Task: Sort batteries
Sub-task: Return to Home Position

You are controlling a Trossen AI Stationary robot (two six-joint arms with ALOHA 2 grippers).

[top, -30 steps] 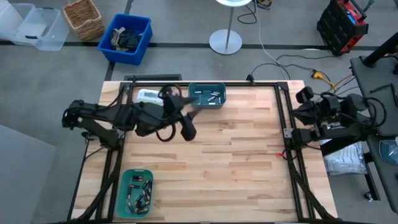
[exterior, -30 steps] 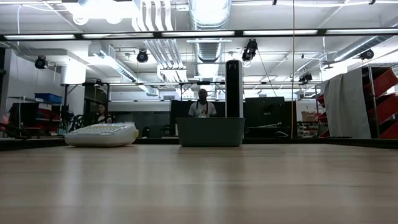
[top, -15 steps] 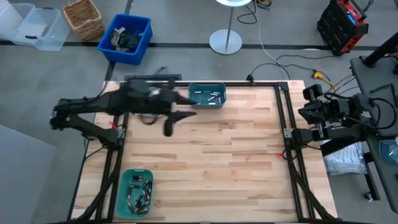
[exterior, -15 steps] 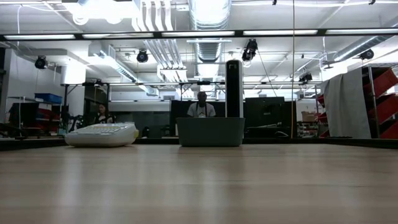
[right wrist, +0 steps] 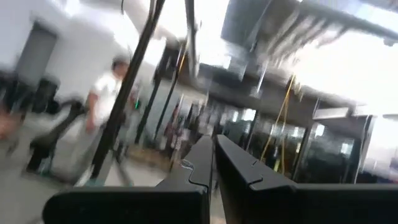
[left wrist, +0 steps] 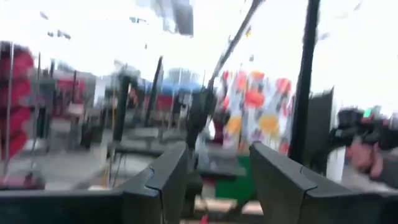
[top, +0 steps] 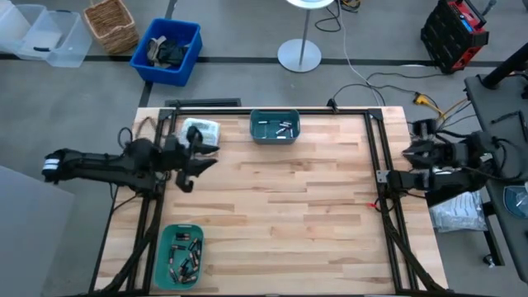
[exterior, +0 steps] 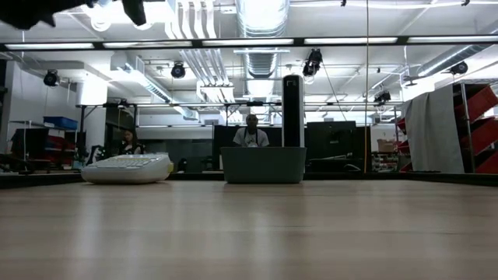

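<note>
At table's (top: 313, 214) edges, left gripper (left wrist: 217, 154) parted, right gripper (right wrist: 213, 143) closed

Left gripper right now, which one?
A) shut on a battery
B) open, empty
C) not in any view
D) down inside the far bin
B: the left wrist view shows the left gripper with its fingers well apart and nothing between them, and the high view has it well clear of the far bin.
</note>
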